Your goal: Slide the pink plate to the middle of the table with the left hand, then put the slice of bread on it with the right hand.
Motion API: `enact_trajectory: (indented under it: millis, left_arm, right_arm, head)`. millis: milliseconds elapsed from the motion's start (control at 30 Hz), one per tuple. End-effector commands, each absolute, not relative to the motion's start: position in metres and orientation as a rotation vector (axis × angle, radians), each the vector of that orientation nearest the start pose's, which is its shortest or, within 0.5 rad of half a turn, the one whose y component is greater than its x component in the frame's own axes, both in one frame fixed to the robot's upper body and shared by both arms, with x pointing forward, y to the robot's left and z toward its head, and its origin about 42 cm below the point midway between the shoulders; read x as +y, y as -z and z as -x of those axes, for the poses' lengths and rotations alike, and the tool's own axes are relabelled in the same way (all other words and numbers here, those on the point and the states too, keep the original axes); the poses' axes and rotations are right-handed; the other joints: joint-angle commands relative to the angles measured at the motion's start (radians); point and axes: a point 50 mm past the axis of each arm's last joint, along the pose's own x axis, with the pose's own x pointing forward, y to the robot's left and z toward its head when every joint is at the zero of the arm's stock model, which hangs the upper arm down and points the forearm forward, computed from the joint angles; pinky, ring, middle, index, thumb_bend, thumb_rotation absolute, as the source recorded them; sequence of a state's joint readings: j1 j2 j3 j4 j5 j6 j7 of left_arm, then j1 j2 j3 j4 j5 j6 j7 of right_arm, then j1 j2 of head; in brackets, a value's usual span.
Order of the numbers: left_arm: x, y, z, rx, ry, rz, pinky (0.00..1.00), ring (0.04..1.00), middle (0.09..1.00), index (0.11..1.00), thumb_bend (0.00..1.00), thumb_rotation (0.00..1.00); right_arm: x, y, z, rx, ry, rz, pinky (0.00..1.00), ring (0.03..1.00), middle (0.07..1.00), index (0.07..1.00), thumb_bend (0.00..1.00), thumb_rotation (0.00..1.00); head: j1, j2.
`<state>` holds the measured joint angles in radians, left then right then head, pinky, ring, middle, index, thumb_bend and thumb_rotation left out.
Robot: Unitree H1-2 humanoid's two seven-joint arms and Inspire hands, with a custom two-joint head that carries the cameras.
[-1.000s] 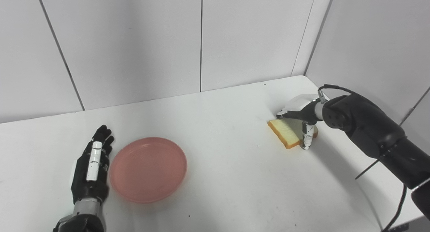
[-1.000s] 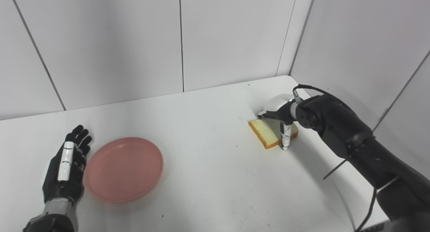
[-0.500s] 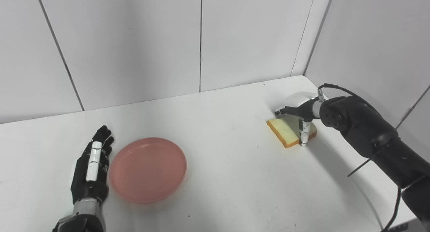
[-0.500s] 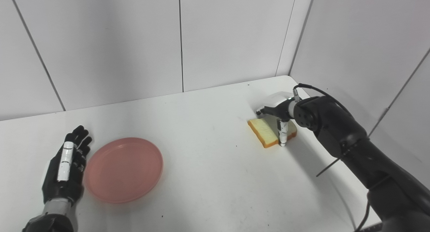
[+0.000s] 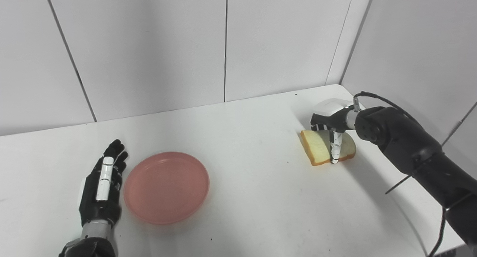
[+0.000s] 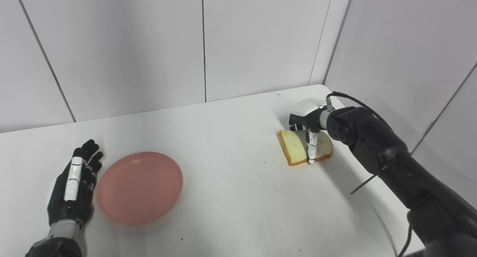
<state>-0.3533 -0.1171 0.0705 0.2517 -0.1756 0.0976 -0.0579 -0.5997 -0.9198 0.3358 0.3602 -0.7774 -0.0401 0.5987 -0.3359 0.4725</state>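
Note:
The pink plate (image 5: pixel 166 187) lies flat on the white table (image 5: pixel 257 201), left of its middle. My left hand (image 5: pixel 100 190) rests open on its edge on the table just left of the plate, fingers pointing away and close to the rim. The slice of bread (image 5: pixel 316 149) is at the right, near the back corner, tipped up on its lower edge with its pale face toward me. My right hand (image 5: pixel 329 117) is shut on it: the thumb (image 5: pixel 335 148) presses across the front face and the fingers curl over the top edge, hidden behind it.
Grey wall panels close off the back and right sides, meeting at a corner just behind the bread. The table's rounded right edge (image 5: pixel 413 227) runs under my right forearm (image 5: pixel 406 145). A black cable loops off the right wrist.
The bread has gone from lying flat to tipped up, face toward me, with the right thumb now across its front. The left hand and plate have kept still; the view shifted slightly.

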Motion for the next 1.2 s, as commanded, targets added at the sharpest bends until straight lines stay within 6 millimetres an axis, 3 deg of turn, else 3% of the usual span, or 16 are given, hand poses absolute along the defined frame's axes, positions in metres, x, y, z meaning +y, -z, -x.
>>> enact_trajectory:
  millis: [0,167,200,367,633,1167]
  left_arm:
    - [0.146,-0.127,-0.388,0.062,0.126,0.298,0.99,0.912,0.902,0.796,0.67,0.69]
    - [0.143,-0.125,-0.388,0.063,0.136,0.279,0.97,0.911,0.913,0.795,0.66,0.71]
    - [0.143,-0.125,-0.388,0.063,0.138,0.272,0.96,0.91,0.915,0.797,0.66,0.72]
    - [0.142,-0.125,-0.389,0.069,0.134,0.274,0.94,0.901,0.906,0.804,0.66,0.72]
    - [0.138,-0.125,-0.388,0.061,0.137,0.27,0.95,0.904,0.908,0.807,0.66,0.72]
    - [0.129,-0.123,-0.388,0.058,0.146,0.252,0.96,0.907,0.922,0.811,0.65,0.74]
  right_arm:
    - [-0.461,-0.28,-0.419,0.411,-0.431,1.771,0.4,0.458,0.471,0.519,0.53,0.01]
    - [-0.454,-0.294,-0.416,0.406,-0.43,1.785,0.4,0.454,0.487,0.496,0.53,0.01]
    - [-0.453,-0.296,-0.416,0.399,-0.431,1.785,0.41,0.47,0.488,0.595,0.55,0.0]
    - [-0.438,-0.309,-0.419,0.364,-0.443,1.791,0.45,0.517,0.491,0.754,0.56,0.0]
    - [-0.4,-0.331,-0.424,0.197,-0.507,1.844,0.44,0.495,0.489,0.657,0.56,0.0]
    - [-0.306,-0.355,-0.439,-0.04,-0.628,1.874,0.42,0.496,0.491,0.658,0.56,0.0]
  head:
    - [0.0,0.001]
    - [0.005,-0.001]
    - [0.006,-0.002]
    - [0.007,-0.004]
    - [0.025,-0.006]
    - [0.087,-0.012]
